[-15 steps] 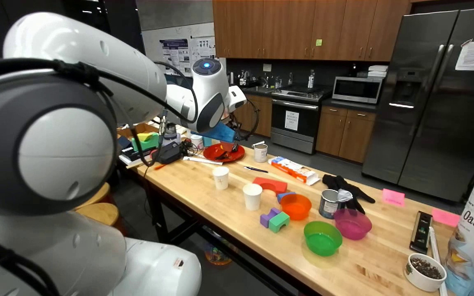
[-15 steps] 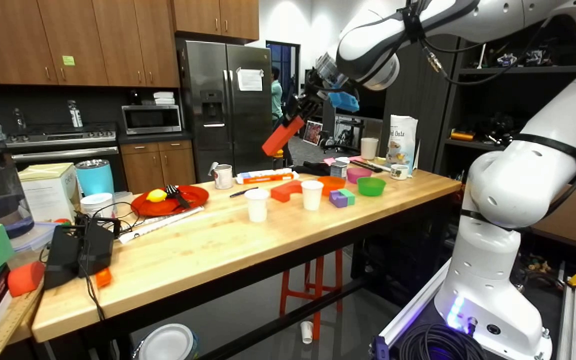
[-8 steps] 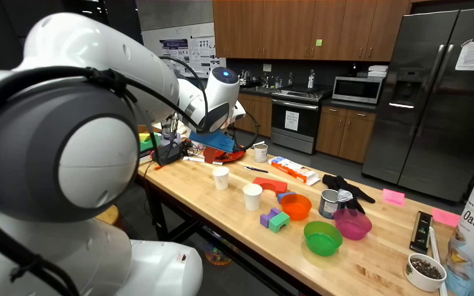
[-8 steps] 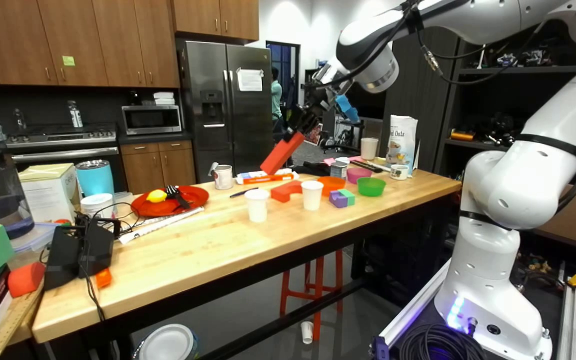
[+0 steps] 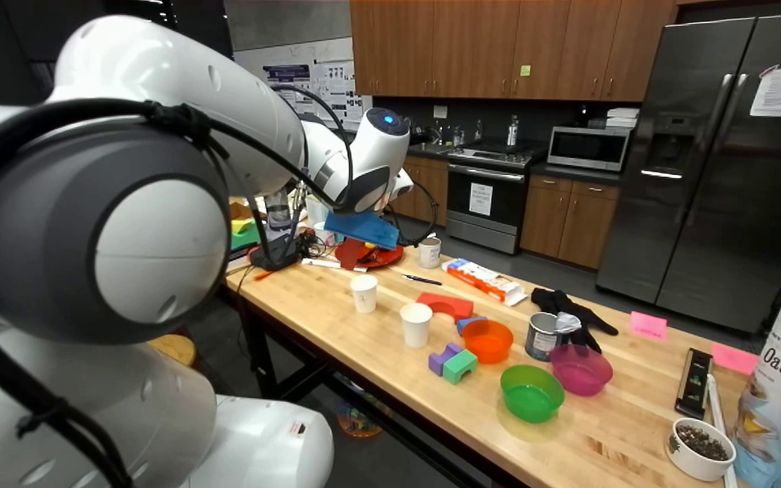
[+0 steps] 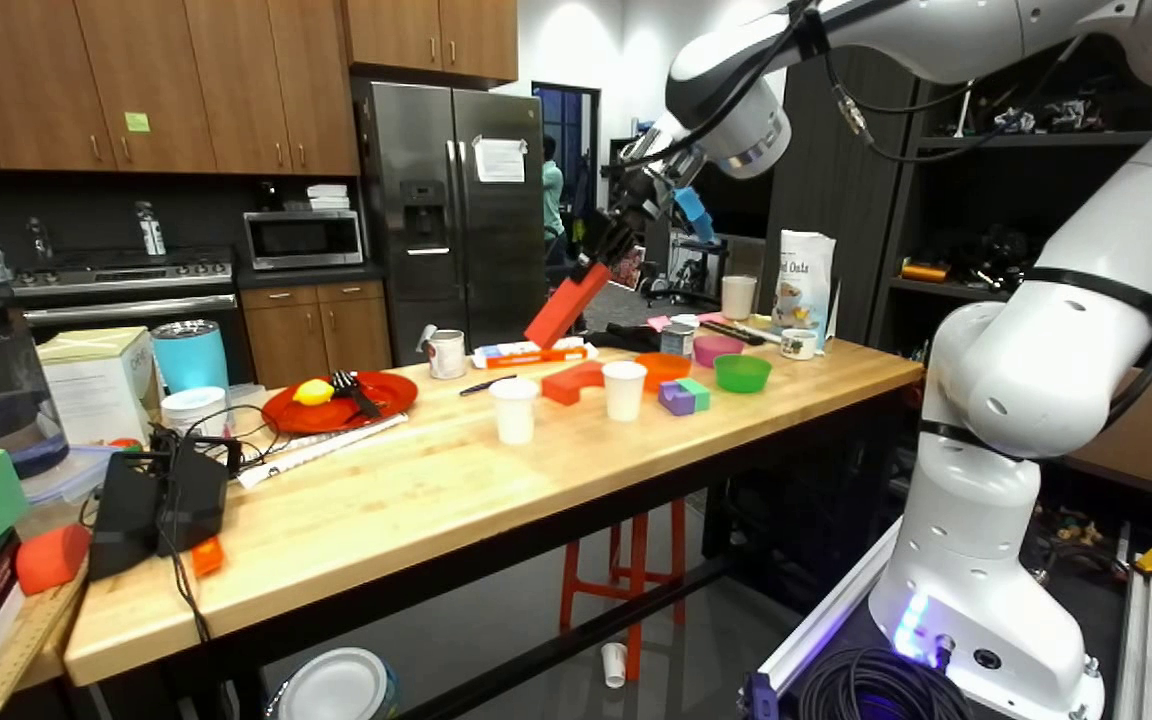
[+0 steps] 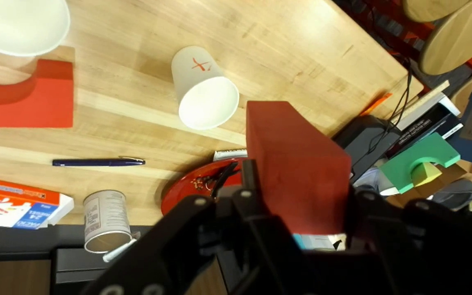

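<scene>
Pincer point(image 7: 299, 186) closed firmly on a red block point(image 6: 566, 308), gripping it near its upper end. This red block hangs tilted, apart from the wooden table point(image 6: 386, 500) below, lower end slanting left in an exterior view and seen against an orange-and-white box point(image 6: 536, 353) at the far edge. Left of the box: an open can point(image 6: 448, 355), and a dark pen point(image 6: 487, 384) a little nearer. Further left, a red plate point(image 6: 398, 391) holding a yellow lemon point(image 6: 313, 391) and a black fork point(image 6: 364, 403). Near side: left white cup point(image 6: 515, 412) upright, red mark point(image 7: 200, 64) on it (wrist view); right white cup point(image 6: 624, 393) just in front of a red arch point(image 6: 566, 384). To the right, a purple block point(image 6: 676, 399) touching a green block point(image 6: 699, 393), near an orange bowl point(image 6: 664, 373) and a green bowl point(image 6: 742, 378).
</scene>
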Robot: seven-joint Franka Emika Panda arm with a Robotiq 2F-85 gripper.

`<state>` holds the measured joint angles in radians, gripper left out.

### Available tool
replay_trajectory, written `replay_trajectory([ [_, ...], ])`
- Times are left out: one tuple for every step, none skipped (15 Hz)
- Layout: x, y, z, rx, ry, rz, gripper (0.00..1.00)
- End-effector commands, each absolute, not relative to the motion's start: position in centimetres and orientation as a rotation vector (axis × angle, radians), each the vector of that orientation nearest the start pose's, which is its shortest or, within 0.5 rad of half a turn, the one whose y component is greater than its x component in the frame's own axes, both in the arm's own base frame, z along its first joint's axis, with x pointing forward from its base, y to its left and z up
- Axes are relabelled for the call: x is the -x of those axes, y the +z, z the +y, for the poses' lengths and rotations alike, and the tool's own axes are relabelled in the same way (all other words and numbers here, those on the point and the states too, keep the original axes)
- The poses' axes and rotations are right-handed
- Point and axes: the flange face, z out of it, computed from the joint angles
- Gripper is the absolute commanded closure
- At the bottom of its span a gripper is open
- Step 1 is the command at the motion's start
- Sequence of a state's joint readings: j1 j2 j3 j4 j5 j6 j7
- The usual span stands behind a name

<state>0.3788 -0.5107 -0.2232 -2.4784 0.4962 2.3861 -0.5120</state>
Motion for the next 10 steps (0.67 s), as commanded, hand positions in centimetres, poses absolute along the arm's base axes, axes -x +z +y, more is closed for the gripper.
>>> replay_trajectory([
  [-45.3,52.6,5.7,2.577,-0.616,-0.601,0.84],
  [-45.9,52.7,5.6,2.567,-0.605,-0.626,0.84],
  [-46.5,52.7,5.7,2.562,-0.585,-0.652,0.84],
  [-47.0,52.6,5.6,2.561,-0.569,-0.669,0.84],
  [-47.5,52.4,5.5,2.565,-0.549,-0.679,0.84],
  [-48.1,52.1,5.3,2.561,-0.525,-0.685,0.84],
  [-48.6,51.7,5.2,2.561,-0.506,-0.692,0.84],
  [-49.0,51.4,5.2,2.556,-0.488,-0.703,0.84],
  [-49.4,51.0,5.2,2.554,-0.473,-0.709,0.84],
  [-49.8,50.8,5.3,2.549,-0.466,-0.721,0.84],
])
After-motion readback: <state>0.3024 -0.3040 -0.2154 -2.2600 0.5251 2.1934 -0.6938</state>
